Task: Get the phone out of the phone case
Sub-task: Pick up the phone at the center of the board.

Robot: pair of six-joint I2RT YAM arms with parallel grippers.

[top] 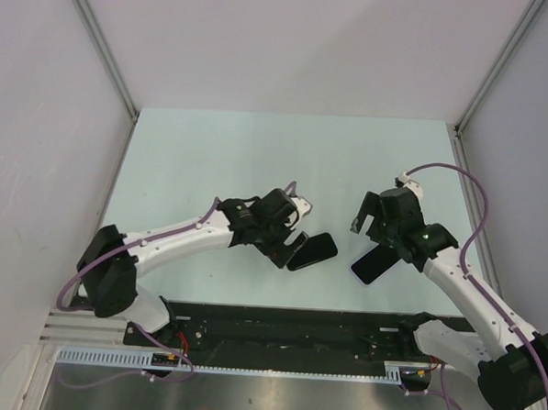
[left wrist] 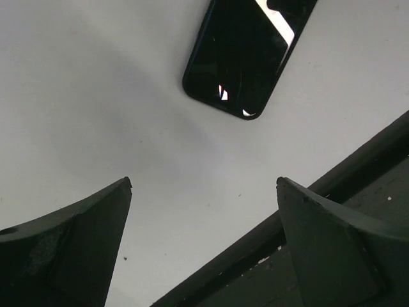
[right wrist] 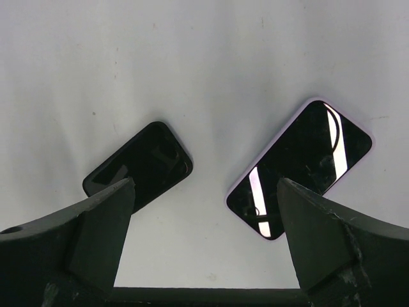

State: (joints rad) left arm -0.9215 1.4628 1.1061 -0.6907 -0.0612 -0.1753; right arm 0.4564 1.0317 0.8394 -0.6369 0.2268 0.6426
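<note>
Glossy dark phone point(right wrist: 299, 167) with lilac rim lying flat, black case point(right wrist: 142, 164) near it, apart, left and right jaws wide, empty

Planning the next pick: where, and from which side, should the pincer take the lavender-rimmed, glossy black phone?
Probably from above, across the two long edges near mid-length: the lavender-rimmed phone lies flat, glass up, so only its narrow width suits a pinch.
</note>
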